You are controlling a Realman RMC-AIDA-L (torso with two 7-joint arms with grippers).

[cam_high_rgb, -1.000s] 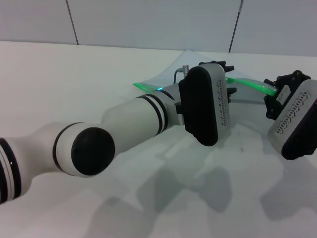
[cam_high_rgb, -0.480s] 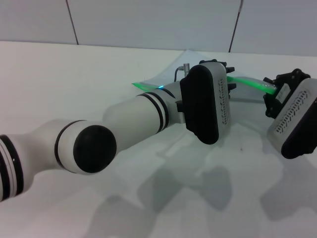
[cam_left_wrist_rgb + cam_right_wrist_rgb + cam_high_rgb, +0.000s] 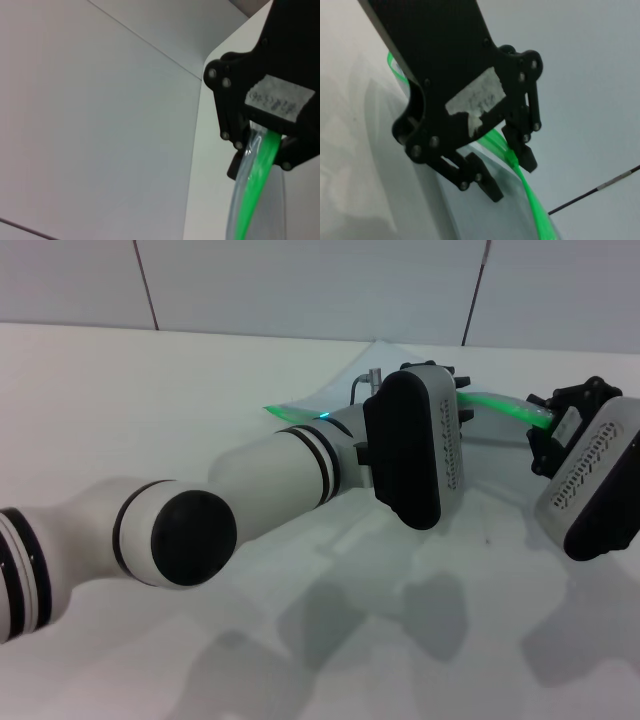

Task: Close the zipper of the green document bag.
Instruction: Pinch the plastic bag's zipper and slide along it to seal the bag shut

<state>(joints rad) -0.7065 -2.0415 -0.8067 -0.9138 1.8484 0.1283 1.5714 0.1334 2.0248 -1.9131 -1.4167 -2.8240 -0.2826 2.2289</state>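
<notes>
Two robot arms meet over the green document bag (image 3: 345, 380), a translucent pouch lying toward the far side of the white table (image 3: 150, 390), close to the wall (image 3: 300, 285). The bag's bright green zipper (image 3: 495, 402) runs along the edge between the two arms and lifts off the tabletop toward the right.

The left gripper (image 3: 455, 400), at the end of the arm reaching diagonally across the scene, sits on the middle stretch of that strip; its fingertips show past the bulky wrist housing in the head camera, and they are spread apart.

The right gripper (image 3: 545, 425) holds the raised far right end. From the left wrist camera, its black fingers (image 3: 235, 135) are pinched on the zipper (image 3: 257, 175), which emerges from between them with the clear plastic beside it.

In the right wrist view the zipper (image 3: 520, 172) passes between two black fingers (image 3: 487, 185) that stand apart.
</notes>
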